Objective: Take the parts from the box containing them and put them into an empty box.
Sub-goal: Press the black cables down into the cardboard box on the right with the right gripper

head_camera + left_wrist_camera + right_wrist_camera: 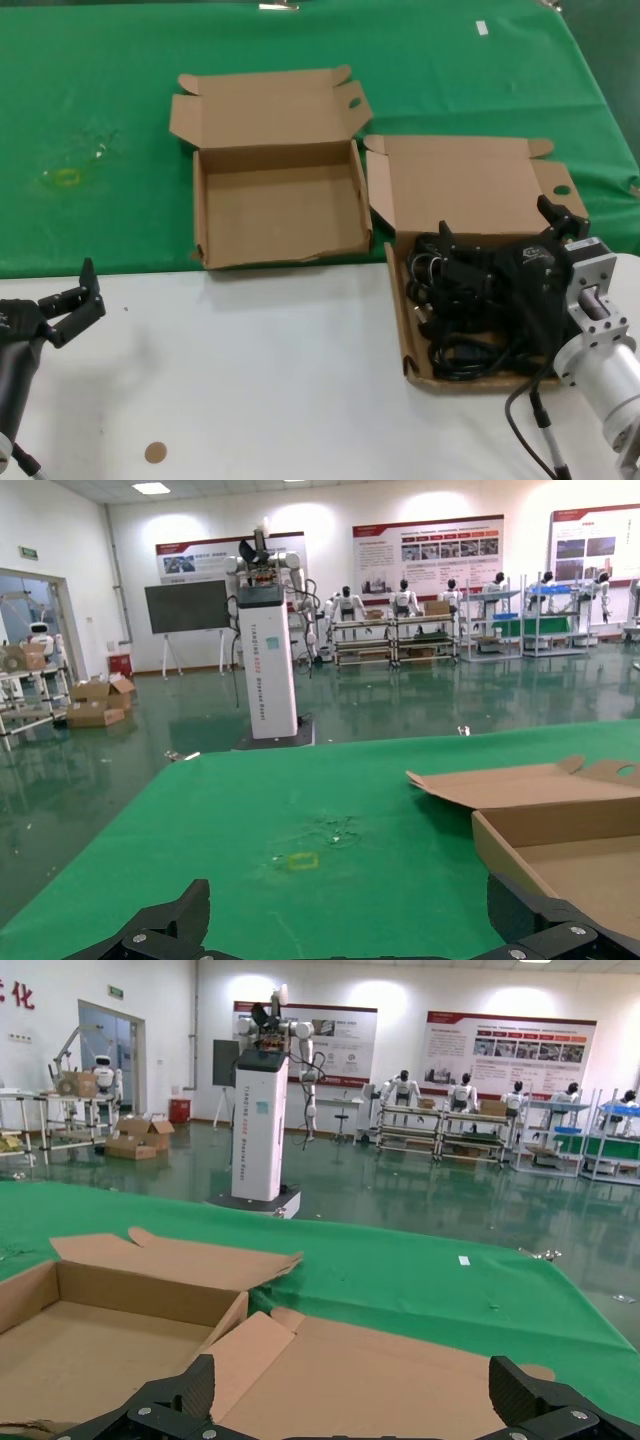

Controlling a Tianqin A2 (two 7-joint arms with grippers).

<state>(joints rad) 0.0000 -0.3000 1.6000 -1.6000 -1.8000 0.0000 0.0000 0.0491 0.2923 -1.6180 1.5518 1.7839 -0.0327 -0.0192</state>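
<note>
The empty box (275,200), brown with a wavy front rim, lies open on the green cloth; it also shows in the left wrist view (590,855) and the right wrist view (90,1335). The box containing the parts (465,185) stands to its right, with its lid in the right wrist view (400,1375). Black power cords (450,320) fill its tray. My right gripper (497,222) hangs open just above the cords and holds nothing. My left gripper (72,290) is open and empty over the white table at the front left, far from both boxes.
A green cloth (100,120) covers the far half of the table and a white surface (260,380) the near half. A small brown disc (154,452) lies at the front left. A yellow mark (66,177) sits on the cloth at the left.
</note>
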